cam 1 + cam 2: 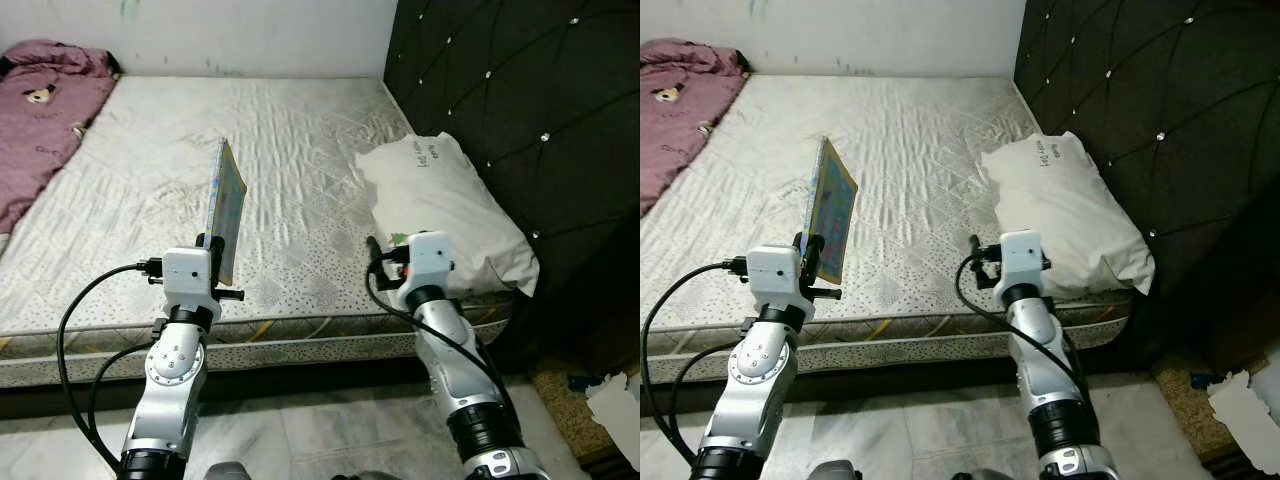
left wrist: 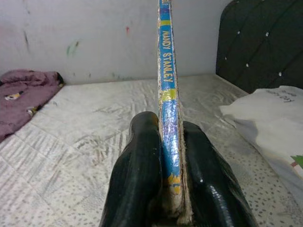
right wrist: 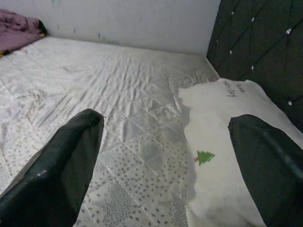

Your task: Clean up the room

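Note:
My left gripper [image 1: 212,243] is shut on the lower edge of a thin picture book [image 1: 226,205] and holds it upright, edge-on, above the near edge of the bed. The book's blue and yellow spine [image 2: 168,94] stands between the two black fingers [image 2: 138,175] in the left wrist view. My right gripper [image 1: 378,250] is open and holds nothing; it hovers over the mattress at the near corner of the white pillow [image 1: 448,208]. Its wide-spread fingers [image 3: 61,165] frame the pillow [image 3: 227,156] and the quilted sheet.
The bed's pale quilted mattress [image 1: 290,150] stretches ahead to a white wall. A purple blanket [image 1: 40,110] lies bunched at its far left. A black tufted headboard [image 1: 530,110] rises on the right. Crumpled paper [image 1: 615,400] lies on the floor at the lower right.

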`<state>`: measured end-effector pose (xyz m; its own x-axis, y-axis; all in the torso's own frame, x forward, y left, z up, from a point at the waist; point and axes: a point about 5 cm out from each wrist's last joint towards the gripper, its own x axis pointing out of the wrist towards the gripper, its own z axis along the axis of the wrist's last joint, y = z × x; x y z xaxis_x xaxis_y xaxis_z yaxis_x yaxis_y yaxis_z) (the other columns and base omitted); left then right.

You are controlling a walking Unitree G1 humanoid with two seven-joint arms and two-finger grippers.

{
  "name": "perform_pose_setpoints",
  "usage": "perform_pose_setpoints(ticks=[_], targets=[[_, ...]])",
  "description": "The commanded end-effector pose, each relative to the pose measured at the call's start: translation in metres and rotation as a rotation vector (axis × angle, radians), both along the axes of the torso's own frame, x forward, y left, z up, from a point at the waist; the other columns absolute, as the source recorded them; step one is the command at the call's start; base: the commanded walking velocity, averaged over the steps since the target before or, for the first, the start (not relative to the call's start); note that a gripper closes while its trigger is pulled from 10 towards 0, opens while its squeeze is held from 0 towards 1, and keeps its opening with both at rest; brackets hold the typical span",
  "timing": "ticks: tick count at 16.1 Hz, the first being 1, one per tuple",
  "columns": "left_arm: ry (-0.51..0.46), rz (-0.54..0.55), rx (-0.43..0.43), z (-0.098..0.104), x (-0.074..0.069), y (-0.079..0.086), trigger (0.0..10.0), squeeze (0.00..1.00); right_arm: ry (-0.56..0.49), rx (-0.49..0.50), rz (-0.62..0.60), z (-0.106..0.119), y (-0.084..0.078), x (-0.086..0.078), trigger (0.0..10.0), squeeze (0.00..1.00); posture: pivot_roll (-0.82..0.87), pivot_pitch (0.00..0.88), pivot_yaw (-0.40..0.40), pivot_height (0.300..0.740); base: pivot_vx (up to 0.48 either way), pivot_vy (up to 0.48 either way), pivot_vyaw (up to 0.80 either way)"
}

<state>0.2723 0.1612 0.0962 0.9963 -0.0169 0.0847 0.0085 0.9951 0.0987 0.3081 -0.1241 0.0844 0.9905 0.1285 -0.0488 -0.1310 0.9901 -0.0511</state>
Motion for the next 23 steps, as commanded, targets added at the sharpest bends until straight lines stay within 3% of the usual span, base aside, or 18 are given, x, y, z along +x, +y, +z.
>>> perform_pose_setpoints(ticks=[1, 14, 23], targets=[[-0.063, 0.002, -0.004, 0.012, 0.003, 0.0007, 10.0, 0.0, -0.014, -0.006, -0.004, 0.0034, -0.003, 0.0029, 10.0, 0.0, 0.08, 0.0, -0.042, 0.74, 0.3, 0.0, 0.0], [-0.065, -0.008, -0.006, 0.0124, 0.0026, 0.0001, 10.0, 0.0, -0.018, -0.007, -0.005, 0.0035, -0.003, 0.0027, 10.0, 0.0, 0.07, 0.0, -0.042, 0.74, 0.312, 0.0, 0.0], [-0.061, -0.02, -0.008, 0.0114, 0.0026, -0.0012, 10.0, 0.0, -0.016, -0.002, -0.006, 0.0033, -0.003, 0.0023, 10.0, 0.0, 0.07, 0.0, -0.041, 0.74, 0.48, 0.0, 0.0]])
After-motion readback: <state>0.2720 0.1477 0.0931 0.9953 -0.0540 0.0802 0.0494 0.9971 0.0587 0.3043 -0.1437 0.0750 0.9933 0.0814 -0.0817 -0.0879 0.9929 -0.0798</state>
